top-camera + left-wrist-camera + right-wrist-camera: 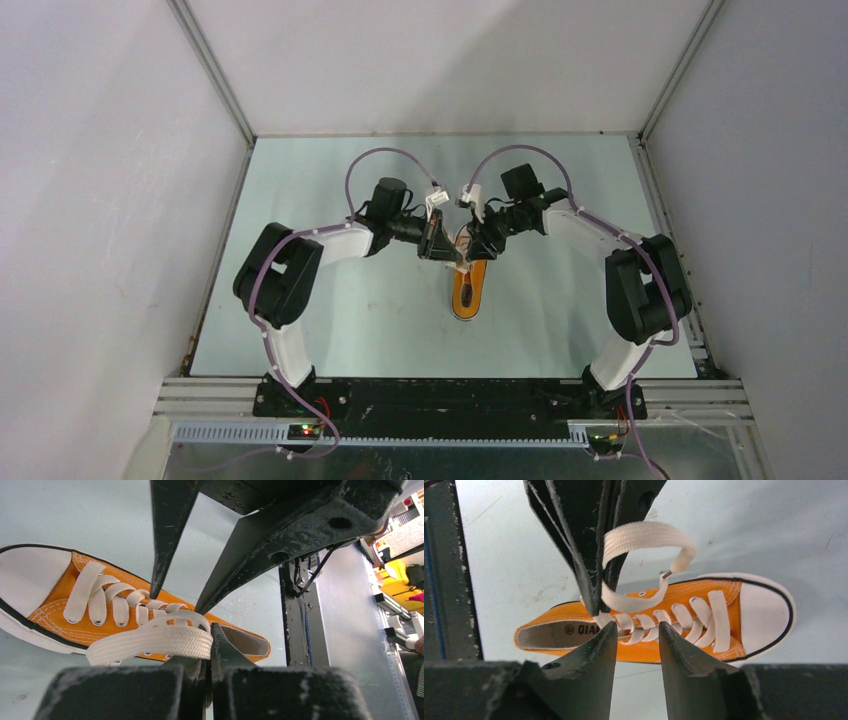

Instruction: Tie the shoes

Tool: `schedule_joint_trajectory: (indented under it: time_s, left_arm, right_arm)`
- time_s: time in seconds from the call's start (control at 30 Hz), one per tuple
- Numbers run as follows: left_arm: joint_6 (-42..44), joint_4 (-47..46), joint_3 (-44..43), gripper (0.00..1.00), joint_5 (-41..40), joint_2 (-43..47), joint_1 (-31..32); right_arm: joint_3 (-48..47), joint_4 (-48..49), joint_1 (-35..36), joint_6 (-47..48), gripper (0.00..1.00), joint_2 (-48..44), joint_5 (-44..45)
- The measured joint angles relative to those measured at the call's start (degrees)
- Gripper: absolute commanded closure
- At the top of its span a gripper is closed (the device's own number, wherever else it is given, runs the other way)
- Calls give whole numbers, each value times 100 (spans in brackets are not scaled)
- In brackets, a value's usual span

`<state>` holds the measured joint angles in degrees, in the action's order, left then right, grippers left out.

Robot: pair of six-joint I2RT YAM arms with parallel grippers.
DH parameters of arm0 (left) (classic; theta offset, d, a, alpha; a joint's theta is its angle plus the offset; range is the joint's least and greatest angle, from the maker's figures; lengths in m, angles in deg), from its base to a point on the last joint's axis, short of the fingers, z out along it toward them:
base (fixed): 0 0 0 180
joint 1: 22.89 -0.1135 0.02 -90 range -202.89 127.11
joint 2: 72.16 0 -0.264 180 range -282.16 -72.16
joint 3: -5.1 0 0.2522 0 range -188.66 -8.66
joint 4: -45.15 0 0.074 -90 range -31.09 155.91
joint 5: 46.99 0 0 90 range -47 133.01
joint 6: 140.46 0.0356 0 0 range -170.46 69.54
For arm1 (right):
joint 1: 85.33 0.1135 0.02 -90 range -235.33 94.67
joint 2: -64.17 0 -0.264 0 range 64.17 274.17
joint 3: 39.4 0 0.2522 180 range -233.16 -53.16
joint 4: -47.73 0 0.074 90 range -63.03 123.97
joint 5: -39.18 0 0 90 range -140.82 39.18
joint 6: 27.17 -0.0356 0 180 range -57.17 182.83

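The small orange canvas sneaker with white toe cap (467,292) is laid mid-worktop (330,310), its long axis running near to far, with the heel toward the arm bases. A flat white lace loop (150,642) is pinched shut in the left fingers (226,652) above the eyelets. The right fingers (591,655) are held apart, gripping nothing. The loop lies just ahead of them, bowed toe-ward, so the reach is judged theirs.
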<state>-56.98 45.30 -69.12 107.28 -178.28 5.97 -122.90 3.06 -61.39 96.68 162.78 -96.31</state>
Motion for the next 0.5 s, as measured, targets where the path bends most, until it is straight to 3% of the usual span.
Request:
schedule_joint_trajectory:
  time_s: [0.33,0.5]
  left_arm:
    - [555,540,13,100,44,0,-57]
    - [732,754,9,100,44,0,-101]
  right_arm:
    - [4,402,199,474,60,286,-160]
    - [7,468,229,466,75,361,-216]
